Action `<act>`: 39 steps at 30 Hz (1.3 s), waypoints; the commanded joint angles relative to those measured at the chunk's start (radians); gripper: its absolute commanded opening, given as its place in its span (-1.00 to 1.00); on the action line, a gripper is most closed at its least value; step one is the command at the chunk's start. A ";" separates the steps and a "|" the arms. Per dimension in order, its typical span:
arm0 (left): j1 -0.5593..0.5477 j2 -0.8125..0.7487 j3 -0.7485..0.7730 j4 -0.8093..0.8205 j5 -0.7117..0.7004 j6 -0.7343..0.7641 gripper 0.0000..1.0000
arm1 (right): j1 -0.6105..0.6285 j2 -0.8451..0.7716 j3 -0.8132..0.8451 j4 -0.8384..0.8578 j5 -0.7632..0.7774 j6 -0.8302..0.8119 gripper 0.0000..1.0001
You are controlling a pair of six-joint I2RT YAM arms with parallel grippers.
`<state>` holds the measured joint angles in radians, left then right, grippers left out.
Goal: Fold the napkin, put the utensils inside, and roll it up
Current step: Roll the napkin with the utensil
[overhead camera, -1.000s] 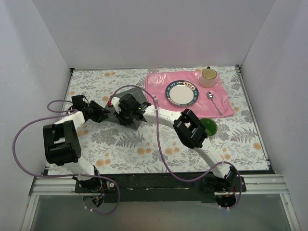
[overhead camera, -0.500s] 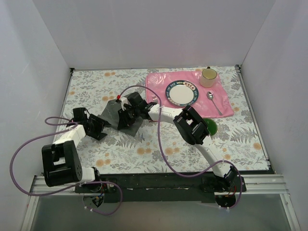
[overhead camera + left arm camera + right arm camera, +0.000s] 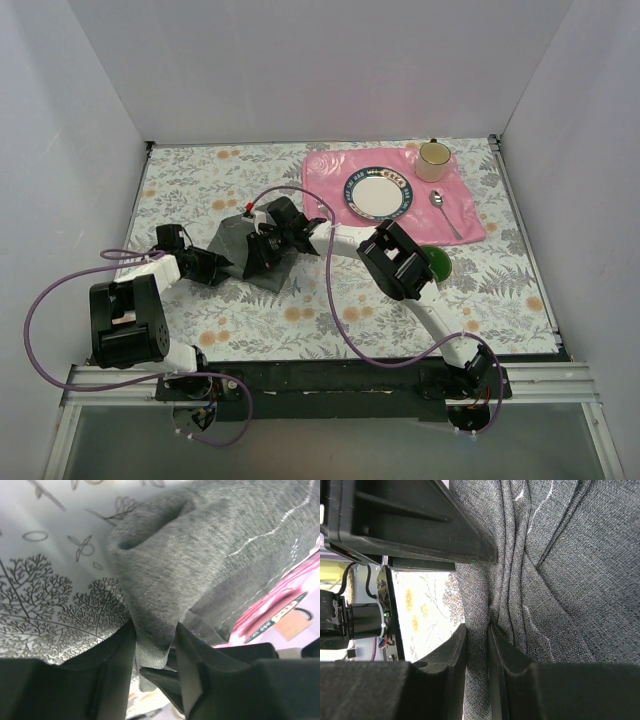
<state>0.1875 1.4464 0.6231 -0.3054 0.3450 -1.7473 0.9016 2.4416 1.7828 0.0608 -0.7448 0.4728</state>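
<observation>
A floral tablecloth [image 3: 270,320] lies under the grey napkin [image 3: 232,238], white walls [image 3: 320,70] around.

One each: napkin [image 3: 230,240], placemat [image 3: 325,175], plate [image 3: 379,193], cup [image 3: 433,160], spoon [image 3: 443,212] (and two arms [image 3: 400,265]).

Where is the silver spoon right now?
Top view, far right: the silver metal spoon lies on the glossy pink placemat, right of the round blue-rimmed plate.

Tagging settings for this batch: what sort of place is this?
Probably a lab enclosure staged as a dining table: plain white walls box in a floral tablecloth, with a pink placemat, plate, cup and spoon.
</observation>
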 commanded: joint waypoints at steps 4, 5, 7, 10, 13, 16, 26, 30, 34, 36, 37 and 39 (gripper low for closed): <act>-0.005 0.014 -0.025 -0.049 -0.090 0.020 -0.87 | -0.001 0.024 0.075 -0.176 0.039 -0.106 -0.86; -0.005 0.019 -0.028 -0.049 -0.090 0.029 -0.93 | 0.000 0.019 0.087 -0.235 0.057 -0.167 -0.82; -0.005 0.032 -0.026 -0.057 -0.087 0.035 -1.00 | 0.000 0.007 0.130 -0.291 0.116 -0.216 -0.78; -0.005 0.046 -0.026 -0.072 -0.083 0.034 -1.00 | 0.005 -0.016 0.188 -0.389 0.186 -0.307 -0.53; -0.005 0.049 -0.008 -0.115 -0.096 0.038 -1.00 | 0.026 -0.041 0.262 -0.499 0.307 -0.410 -0.18; -0.005 0.063 0.033 -0.177 -0.124 0.046 -1.00 | 0.063 -0.090 0.276 -0.549 0.455 -0.502 0.13; -0.005 0.104 0.110 -0.270 -0.124 0.029 -1.00 | 0.221 -0.168 0.235 -0.497 0.806 -0.677 0.44; -0.003 0.120 0.136 -0.296 -0.121 0.031 -1.00 | 0.244 -0.184 0.182 -0.454 0.838 -0.700 0.36; -0.005 0.138 0.159 -0.320 -0.112 0.029 -1.00 | 0.258 -0.190 0.142 -0.423 0.840 -0.723 0.18; -0.005 0.143 0.174 -0.331 -0.104 0.025 -1.00 | 0.263 -0.193 0.124 -0.402 0.835 -0.724 0.11; -0.005 0.150 0.179 -0.337 -0.101 0.023 -1.00 | 0.263 -0.193 0.107 -0.397 0.831 -0.724 0.08; -0.005 0.160 0.193 -0.350 -0.097 0.025 -1.00 | 0.264 -0.184 0.093 -0.383 0.834 -0.724 0.06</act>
<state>0.1814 1.5795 0.7971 -0.5602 0.2981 -1.7287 1.1717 2.3051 1.9064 -0.3874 0.0643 -0.2268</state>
